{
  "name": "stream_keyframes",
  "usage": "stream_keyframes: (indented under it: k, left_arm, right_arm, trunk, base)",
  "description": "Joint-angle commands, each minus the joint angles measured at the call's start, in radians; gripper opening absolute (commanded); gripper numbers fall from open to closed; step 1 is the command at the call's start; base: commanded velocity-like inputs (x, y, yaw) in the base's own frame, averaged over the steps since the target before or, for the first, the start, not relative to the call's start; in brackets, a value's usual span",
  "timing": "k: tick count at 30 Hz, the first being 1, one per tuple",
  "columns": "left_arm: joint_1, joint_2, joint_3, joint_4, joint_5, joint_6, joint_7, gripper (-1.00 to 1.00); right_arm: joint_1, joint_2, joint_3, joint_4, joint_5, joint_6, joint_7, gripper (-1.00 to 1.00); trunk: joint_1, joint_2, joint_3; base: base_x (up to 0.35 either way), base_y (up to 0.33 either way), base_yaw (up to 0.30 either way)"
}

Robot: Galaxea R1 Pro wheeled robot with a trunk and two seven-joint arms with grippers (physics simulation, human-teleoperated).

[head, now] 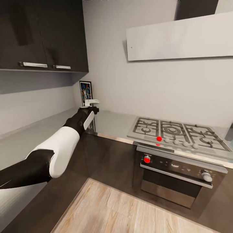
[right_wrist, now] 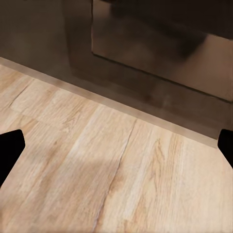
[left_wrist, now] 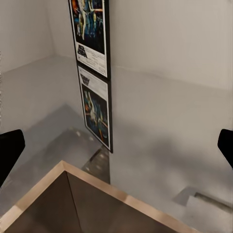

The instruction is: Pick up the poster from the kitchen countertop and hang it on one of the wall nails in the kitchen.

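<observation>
Standing upright in the corner of the kitchen countertop (head: 113, 121): the poster (head: 85, 93), leaning against the wall, well left of the gas hob (head: 176, 132). Reaching straight out toward it, the left arm, its left gripper (head: 92, 103) hovering just in front, fingers (left_wrist: 8, 150) spread wide, grasping nothing. Hanging over wood floor (right_wrist: 97, 170), the right gripper (right_wrist: 116, 145), likewise parted, empty.

Grey walls (head: 106, 38), dark cabinets (head: 42, 32), wood floor (head: 129, 210).
</observation>
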Motion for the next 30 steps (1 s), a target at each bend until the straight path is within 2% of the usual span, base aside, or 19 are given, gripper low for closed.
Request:
stream_keyframes:
  k: [1, 20, 30]
  left_arm:
    - [0.000, -0.001, 0.001, -0.002, 0.000, 0.005, 0.003, 1.00]
    - [-0.001, 0.001, 0.002, -0.003, -0.001, 0.005, 0.005, 1.00]
    - [0.000, 0.002, 0.002, -0.001, -0.001, 0.005, 0.006, 1.00]
  right_arm:
    - [0.000, 0.000, 0.000, -0.001, 0.001, -0.001, 0.000, 1.00]
    - [0.000, 0.000, 0.000, 0.000, 0.001, -0.001, 0.000, 1.00]
    - [0.000, 0.000, 0.000, 0.002, 0.001, 0.000, 0.000, 1.00]
  trunk:
    - [-0.004, 0.007, 0.002]
    - [-0.077, 0.140, 0.062]
    - [-0.077, 0.140, 0.062]
  base:
    - [0.000, 0.000, 0.000]
    - [0.000, 0.000, 0.000]
    - [0.006, 0.002, 0.000]
